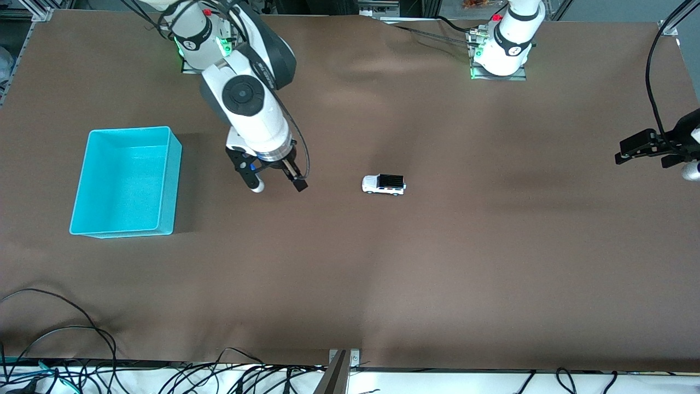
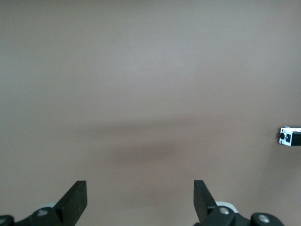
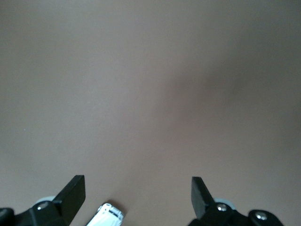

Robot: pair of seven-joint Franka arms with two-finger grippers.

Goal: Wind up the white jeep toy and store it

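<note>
Jeep sitting untouched mid-desk, both grippers spread and empty.
White jeep toy [image 1: 384, 184] is resting between the arms; right gripper [image 1: 278, 185] is hovering beside it toward the turquoise bin [image 1: 127, 181]; left gripper [image 1: 639, 149] is waiting well apart at the desk's edge.

Brown table cover [image 1: 437, 262], slightly wrinkled; black cables [image 1: 65, 350] along the front edge; metal frame corners [image 1: 41, 13]; even overhead light.
</note>
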